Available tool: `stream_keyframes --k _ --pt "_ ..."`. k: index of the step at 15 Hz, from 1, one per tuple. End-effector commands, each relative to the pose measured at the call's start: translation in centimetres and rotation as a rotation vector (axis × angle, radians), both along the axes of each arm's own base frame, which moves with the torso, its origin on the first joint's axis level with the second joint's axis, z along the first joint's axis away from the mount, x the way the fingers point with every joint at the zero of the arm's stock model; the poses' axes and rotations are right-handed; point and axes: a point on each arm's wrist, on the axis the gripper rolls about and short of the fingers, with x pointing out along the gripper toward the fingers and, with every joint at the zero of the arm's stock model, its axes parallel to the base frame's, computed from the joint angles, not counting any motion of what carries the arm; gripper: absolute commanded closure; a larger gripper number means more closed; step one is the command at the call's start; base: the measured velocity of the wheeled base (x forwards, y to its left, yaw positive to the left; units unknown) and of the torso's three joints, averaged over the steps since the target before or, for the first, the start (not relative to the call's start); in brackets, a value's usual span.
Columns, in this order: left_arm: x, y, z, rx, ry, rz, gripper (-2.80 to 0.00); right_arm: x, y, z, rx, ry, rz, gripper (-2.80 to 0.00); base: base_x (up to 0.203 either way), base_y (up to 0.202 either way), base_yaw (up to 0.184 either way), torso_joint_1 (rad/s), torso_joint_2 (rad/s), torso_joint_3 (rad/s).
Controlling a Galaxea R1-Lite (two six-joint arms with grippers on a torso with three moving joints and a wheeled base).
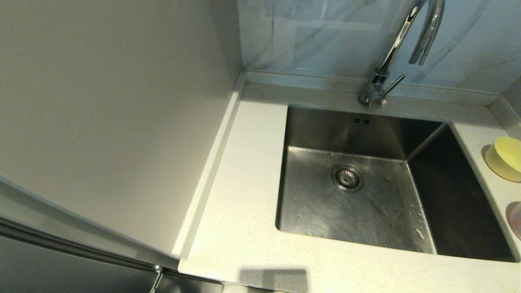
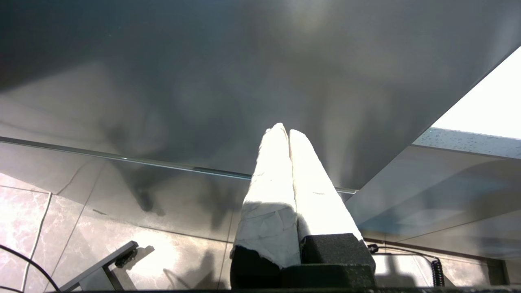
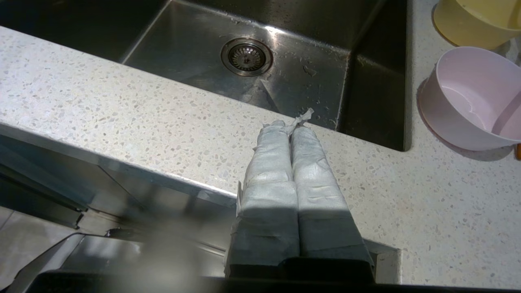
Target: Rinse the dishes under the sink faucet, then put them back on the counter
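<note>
Start state: nothing rinsed yet, by the look of it.

Yellow bowl (image 1: 504, 158) and pink bowl (image 3: 468, 97) sit on the speckled bench (image 1: 240, 211) to the right of the sink (image 1: 366, 195), yellow farther back, pink nearer the front edge. In the head view the pink one is only a sliver at the right border. Both stand upright, close beside each other; I cannot tell whether they touch. A brown tip shows at the border of the right wrist view just past the pink bowl, possibly the chopsticks; too little visible to say. Faucet (image 1: 390, 61) stands behind the basin, spout arching over it; no water seen running.

Right gripper (image 3: 291, 132): wrapped fingers pressed together, empty, hanging just past the front edge of the bench, near the basin's front right corner. Left gripper (image 2: 283, 132): fingers likewise pressed together, empty, parked low beside a grey cabinet face.

Handling judgement:
- Bowls look like thin, smooth plastic: light, stiff, not fragile, likely slippery once wet.
- Best hold: pinch the rim wall, one finger inside, one outside. Pink bowl's near rim is the closer reach.
- A light bowl may skid on the stone if nudged, so open the gripper wide before descending.
</note>
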Motion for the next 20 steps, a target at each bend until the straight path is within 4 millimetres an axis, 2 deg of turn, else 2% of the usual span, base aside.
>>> stream_keyframes --k 1,20 --pt "-0.02 0.00 0.00 0.000 -0.003 0.001 0.00 0.02 0.00 0.01 -0.001 0.002 0.001 0.00 0.000 0.000 0.000 0.000 0.00 0.000" --pt "-0.02 0.00 0.00 0.000 -0.003 0.001 0.00 0.02 -0.01 -0.43 0.027 0.045 -0.002 0.00 0.000 0.000 0.000 0.000 0.00 0.000"
